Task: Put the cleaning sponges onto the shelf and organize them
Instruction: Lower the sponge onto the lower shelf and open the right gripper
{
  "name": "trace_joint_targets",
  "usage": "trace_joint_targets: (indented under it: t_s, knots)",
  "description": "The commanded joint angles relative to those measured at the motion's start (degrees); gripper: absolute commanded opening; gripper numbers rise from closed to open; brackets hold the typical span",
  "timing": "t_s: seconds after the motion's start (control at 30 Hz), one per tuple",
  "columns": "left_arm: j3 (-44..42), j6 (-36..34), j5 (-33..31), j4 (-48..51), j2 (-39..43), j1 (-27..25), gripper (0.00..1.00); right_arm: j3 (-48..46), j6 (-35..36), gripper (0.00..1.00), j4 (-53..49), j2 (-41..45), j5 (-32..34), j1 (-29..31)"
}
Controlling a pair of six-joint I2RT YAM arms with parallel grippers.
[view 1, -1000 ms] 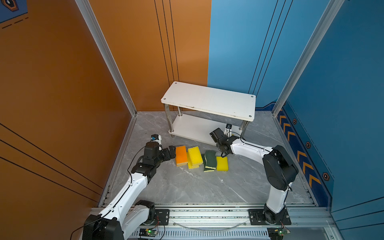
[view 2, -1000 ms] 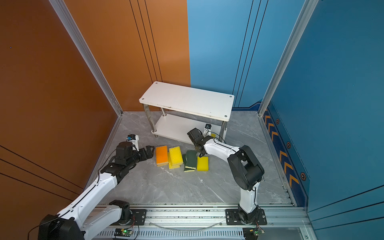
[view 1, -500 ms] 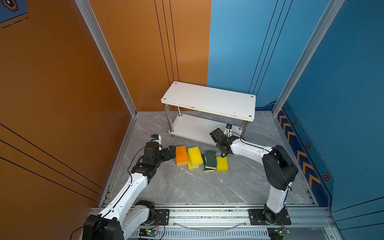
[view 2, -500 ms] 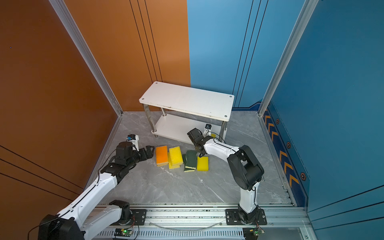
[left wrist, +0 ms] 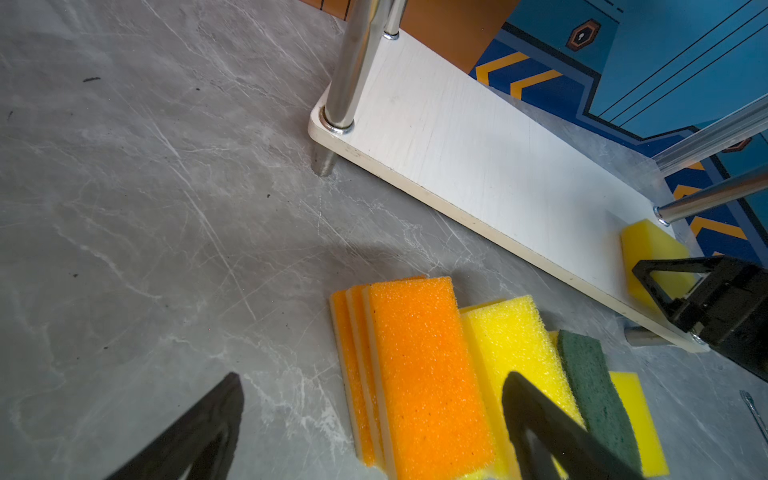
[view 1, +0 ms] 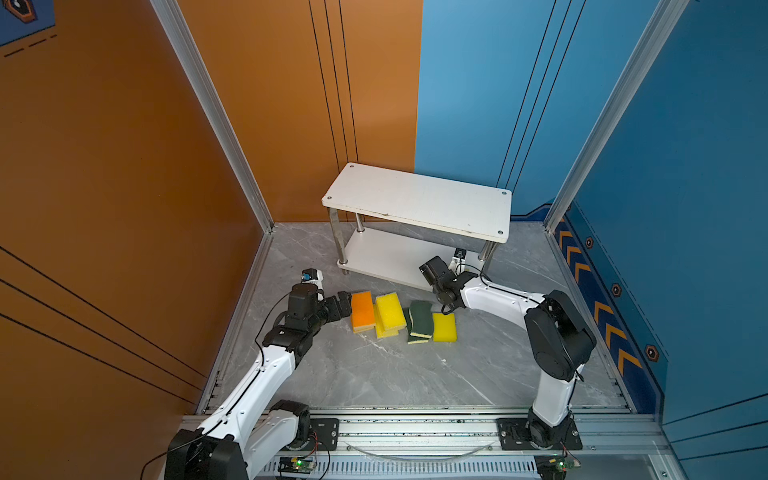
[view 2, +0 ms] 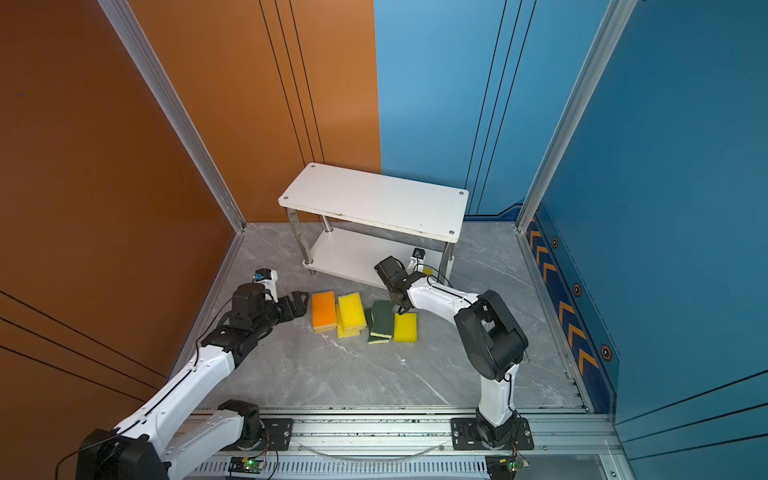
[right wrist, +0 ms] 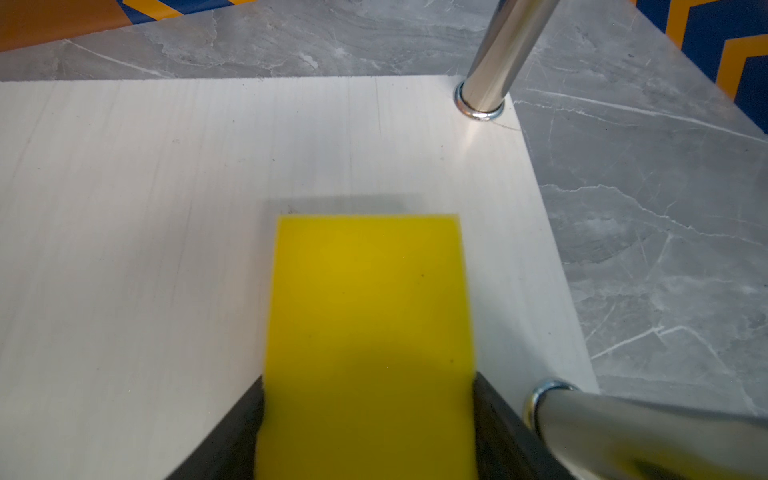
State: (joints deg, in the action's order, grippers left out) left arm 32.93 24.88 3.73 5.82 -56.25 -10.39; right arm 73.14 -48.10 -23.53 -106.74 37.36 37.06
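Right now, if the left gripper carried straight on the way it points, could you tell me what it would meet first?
Most likely the orange-topped sponge stack: the open left gripper points along the floor at its near side, with only bare floor between. Its height above the floor is hard to judge, so it might skim the top.

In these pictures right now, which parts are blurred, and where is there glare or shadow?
Right wrist view: the held yellow sponge is soft and out of focus, darkest between the right gripper fingers; a chrome leg gleams. Left wrist view: the orange sponges are sharp. Both top views: even light.
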Motion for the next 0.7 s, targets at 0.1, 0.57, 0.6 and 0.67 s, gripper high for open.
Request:
trace_joint_targets:
  t_s: [0.1,0.57,0.6,0.67]
  knots:
    - [0.56,-0.98,0.47,0.06,0.16,0.67,0.98,0.11,-1.3,0.73,-2.09,-0.23,1.7,-0.27]
    - [0.61,-0.8,0.84,-0.11,0.31,0.73,0.98,-0.02,-0.26,0.76,-1.87,1.61,4.11,1.04]
    - [0.57,-0.8,0.93,-0.11,0.35,0.74,0.98,-0.12,-0.24,0.76,-1.87,1.76,4.25,1.13]
    - [0.6,-0.77,0.93,-0.06,0.43,0.76,0.97,-0.26,-0.24,0.77,-1.87,2.16,4.68,1.34]
